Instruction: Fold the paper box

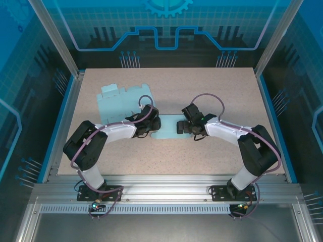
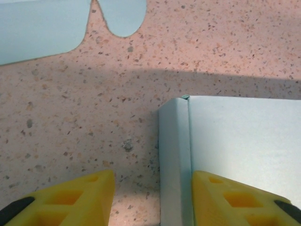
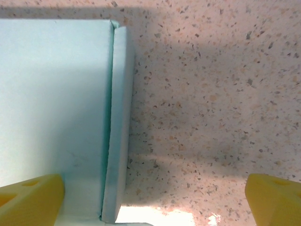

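A pale blue-green paper box (image 1: 169, 127) lies flat on a speckled beige table (image 1: 217, 91), directly between the two grippers. From above it reads as a small smooth panel. The left gripper (image 1: 150, 125) is at one end and the right gripper (image 1: 184, 126) at the other, facing each other across it. Just beyond the left gripper, on the side away from the arm bases, lies a larger sheet (image 1: 118, 101) of the same colour with notched edges. Whether it joins the box cannot be told from above.

The left wrist camera adds what the top view cannot. The box has a narrow side flap (image 2: 174, 160) creased upward along the panel's edge, standing between that gripper's yellow fingers (image 2: 80, 197). One finger sits over the panel, close against the crease. The other is over bare table, clearly apart from the flap. The jaws are partly apart and nothing is clamped. Ahead of the fingers, bare table separates the box from the sheet, whose rounded tab (image 2: 123, 16) points toward the gripper.

The right wrist camera shows the opposite end, where a matching raised strip (image 3: 120, 127) runs along the panel's edge between the fingers. These jaws are spread fully wide, one finger over the panel, the other far off over table, neither touching the strip.
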